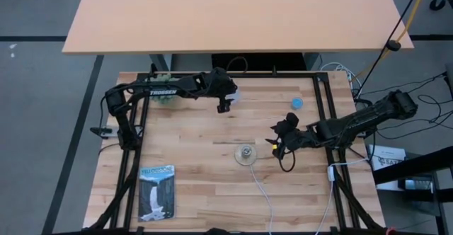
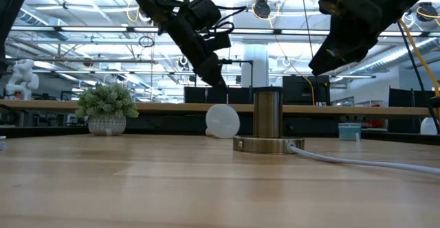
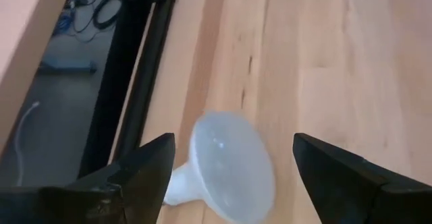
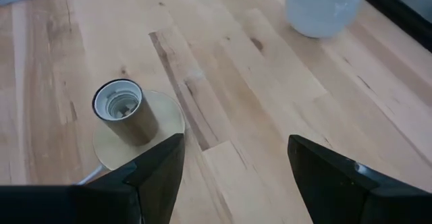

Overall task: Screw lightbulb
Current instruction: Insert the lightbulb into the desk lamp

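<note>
The white lightbulb (image 1: 233,93) lies on its side on the wooden table near the far edge, also seen in the low view (image 2: 222,121) and the right wrist view (image 4: 322,5). Its narrow base (image 3: 177,190) points away from the dome. My left gripper (image 1: 224,107) hangs open just above it, one finger on either side (image 3: 234,143), touching nothing. The round metal socket (image 1: 245,153) stands upright on its disc at mid-table, its opening up (image 4: 116,102). My right gripper (image 1: 272,141) is open, raised just right of the socket (image 4: 236,140).
A white cord (image 1: 262,192) runs from the socket to the near edge. A small blue object (image 1: 296,102) sits at the far right, a potted plant (image 2: 106,108) at the far left, a booklet (image 1: 156,191) near left. Black frame rails (image 1: 325,115) border the table.
</note>
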